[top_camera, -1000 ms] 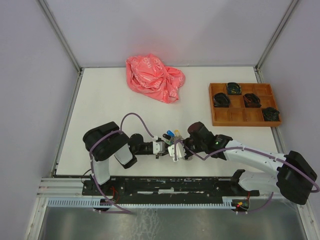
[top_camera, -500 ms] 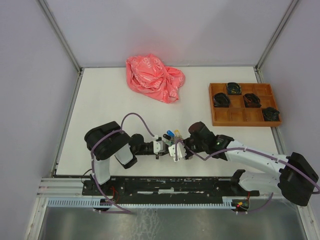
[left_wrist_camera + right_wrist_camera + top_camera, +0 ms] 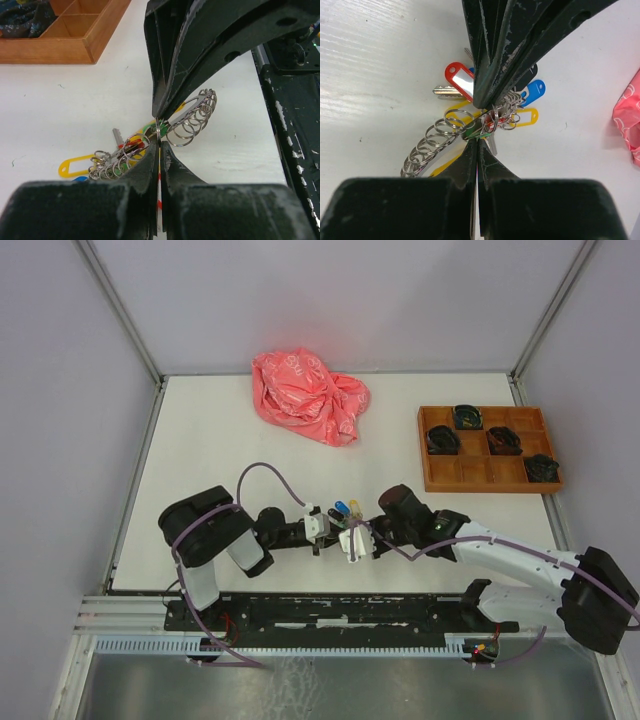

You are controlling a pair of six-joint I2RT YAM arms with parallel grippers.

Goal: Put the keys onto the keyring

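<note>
We are looking at a bunch of keys and rings held up above the white table (image 3: 200, 460), near its front edge, right between the two arms. The left gripper (image 3: 158, 148) is pinching all the way shut, with almost no gap between its fingers. The right gripper (image 3: 477, 145) is pinching shut too. The two are pointing at each other, tip to tip.

A small ring (image 3: 158, 131) is standing thin and upright just where the tips are meeting, and it is touching both. We cannot tell which gripper really has hold of it. The green tag (image 3: 472, 134) is sitting right at those tips, and its key is mostly hiding.

The key with the red tag (image 3: 451, 86) is hanging in the bunch just beside the left gripper. A long chain of rings (image 3: 432, 142) is curling away from the tips. A blue tag (image 3: 535, 91) and a yellow tag (image 3: 527, 116) are hanging in the same bunch.

Far back, a crumpled pink bag (image 3: 308, 395) is resting on the table. On the right, a wooden tray (image 3: 432, 480) is holding dark things (image 3: 443, 440) in some of its boxes.
</note>
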